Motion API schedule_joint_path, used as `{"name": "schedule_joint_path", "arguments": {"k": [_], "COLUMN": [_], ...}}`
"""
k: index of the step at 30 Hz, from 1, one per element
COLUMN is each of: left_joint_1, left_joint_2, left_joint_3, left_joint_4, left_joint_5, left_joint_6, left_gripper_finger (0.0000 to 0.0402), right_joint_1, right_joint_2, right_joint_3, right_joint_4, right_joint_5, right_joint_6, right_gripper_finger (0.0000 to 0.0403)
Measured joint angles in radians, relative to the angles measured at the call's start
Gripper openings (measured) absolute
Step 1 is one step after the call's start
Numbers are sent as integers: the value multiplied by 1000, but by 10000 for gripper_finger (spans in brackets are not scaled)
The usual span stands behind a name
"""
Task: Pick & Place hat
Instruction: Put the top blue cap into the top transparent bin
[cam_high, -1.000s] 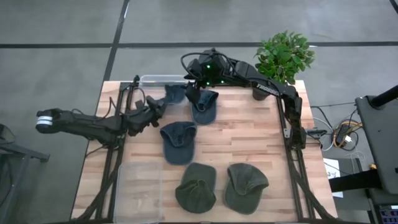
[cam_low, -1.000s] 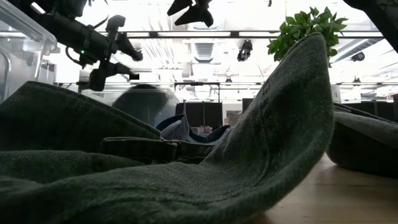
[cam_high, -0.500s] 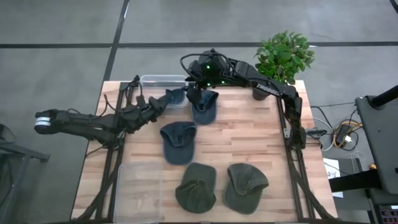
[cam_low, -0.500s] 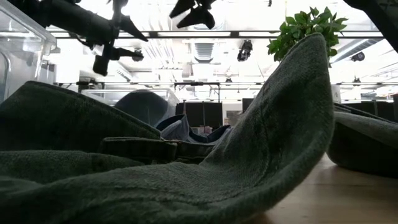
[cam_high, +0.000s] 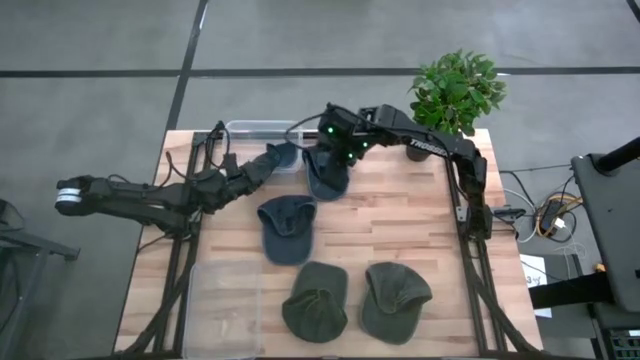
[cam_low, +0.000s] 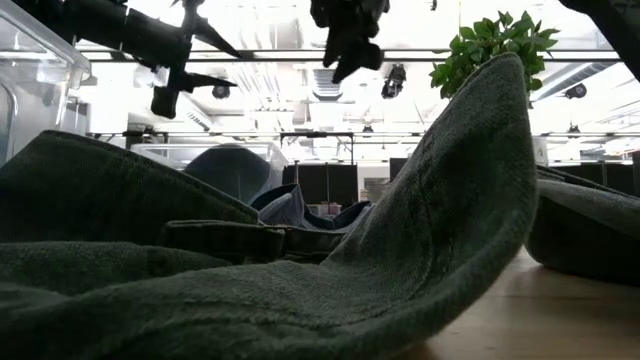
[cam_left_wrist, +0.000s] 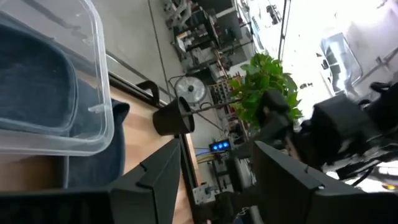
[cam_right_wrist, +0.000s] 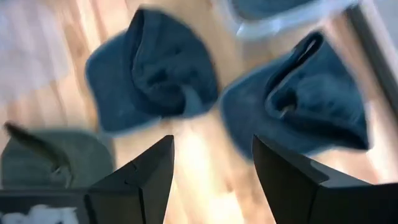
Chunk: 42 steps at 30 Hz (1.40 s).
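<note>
The blue hat (cam_high: 326, 177) lies lengthwise across the surface (cam_high: 400, 230), brim nearward; right pincer (cam_high: 338, 160) spread above it.

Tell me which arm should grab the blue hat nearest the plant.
Right. Its open right claw hangs directly over that blue hat, as its wrist view shows. The left claw sits off to the side, by the clear bin.

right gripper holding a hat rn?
No: in the right wrist view the right gripper is open with nothing between its fingers, and the two blue caps lie on the table below.
</note>
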Motion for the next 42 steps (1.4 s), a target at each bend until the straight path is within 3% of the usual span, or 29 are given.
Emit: {"name": "schedule_joint_path", "arguments": {"k": [5, 13, 19, 25, 33, 37, 42], "left_joint_1": [0, 1, 1, 1, 1, 1, 1], "left_joint_2": [-15, -50, -69, -75, -75, -75, -75], "left_joint_3": [1, 2, 2, 2, 2, 2, 2], "left_joint_4": [7, 27, 27, 27, 27, 27, 27], "left_joint_5": [0, 0, 0, 0, 0, 0, 0], "left_joint_6": [48, 110, 137, 143, 150, 150, 150], "left_gripper_finger": [190, 190, 190, 190, 190, 190, 190], "right_joint_1": [32, 47, 51, 50, 12, -6, -40], "right_joint_2": [-81, -310, -423, -432, -428, -428, -427], "right_joint_3": [-161, -642, -927, -1140, -1392, -1450, -1462], "right_joint_4": [60, 519, 685, 762, 1242, 1329, 1333], "right_joint_5": [-13, -119, -118, -49, 54, 180, 226], "right_joint_6": [44, 228, 342, 500, 826, 918, 904], "right_gripper_finger": [196, 173, 165, 166, 153, 144, 136]}}
